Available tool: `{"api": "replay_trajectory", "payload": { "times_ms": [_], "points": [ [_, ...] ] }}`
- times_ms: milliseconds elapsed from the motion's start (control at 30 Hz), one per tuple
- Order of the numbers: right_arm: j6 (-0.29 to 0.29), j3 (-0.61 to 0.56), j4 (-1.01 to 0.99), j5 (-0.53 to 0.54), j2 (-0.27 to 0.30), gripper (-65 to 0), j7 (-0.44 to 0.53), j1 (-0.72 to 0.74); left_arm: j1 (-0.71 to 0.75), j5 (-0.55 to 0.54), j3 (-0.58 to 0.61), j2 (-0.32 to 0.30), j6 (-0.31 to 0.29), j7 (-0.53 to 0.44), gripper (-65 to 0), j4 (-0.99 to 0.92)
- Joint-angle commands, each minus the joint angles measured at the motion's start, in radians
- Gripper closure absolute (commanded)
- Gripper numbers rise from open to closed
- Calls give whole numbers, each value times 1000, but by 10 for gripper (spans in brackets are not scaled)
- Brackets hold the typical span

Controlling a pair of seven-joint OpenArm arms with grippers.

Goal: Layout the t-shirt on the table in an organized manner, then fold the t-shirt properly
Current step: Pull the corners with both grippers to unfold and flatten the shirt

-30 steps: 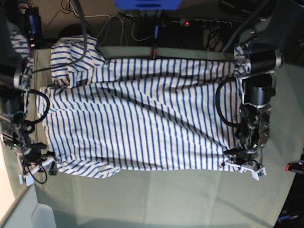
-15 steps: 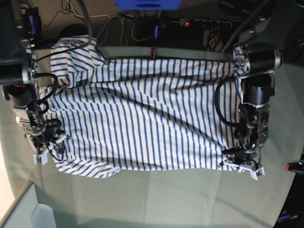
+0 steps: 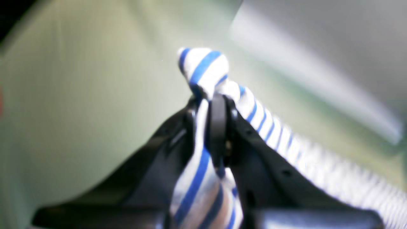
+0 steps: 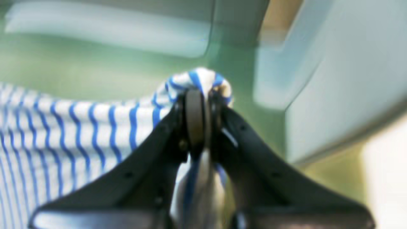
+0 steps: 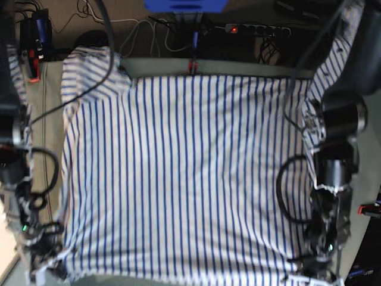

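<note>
Left wrist view: I see my left gripper (image 3: 212,105) clamped tight on a bunched corner of the t-shirt (image 3: 203,68). A knob of striped cloth sticks out past the fingertips and more hangs between the jaws toward the camera. The rest of the fabric runs off to the lower right in a taut band. The pale green table (image 3: 79,95) lies behind it, blurred.

Right wrist view: my right gripper (image 4: 199,106) is closed on another bunched corner of the t-shirt (image 4: 79,127). A small fold pokes out above the fingertips. The cloth stretches away to the left with its stripes close together. The table (image 4: 95,73) behind is out of focus.

Base view: I count one t-shirt (image 5: 184,173), one table (image 5: 47,95) and two grippers. The shirt is stretched nearly flat between the arms and covers most of the table. Its stripes run from the far edge toward the near edge. They go around the body, so its long axis runs left to right. My right gripper (image 5: 44,268) holds the near corner at this view's left, and my left gripper (image 5: 312,275) holds the near corner at its right.
</note>
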Motion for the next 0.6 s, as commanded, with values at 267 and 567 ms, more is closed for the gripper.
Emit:
{"api": "replay_trajectory", "payload": {
  "times_ms": [267,567],
  "points": [
    [-18,-1,-54,8,13,-119,29,123,-123,-3,199,-3,8,-15,-147,9],
    [-18,4,-54,10,-9,-477,28,17,-86,-4,194,-23,10,-16,-650,-110]
  ]
}}
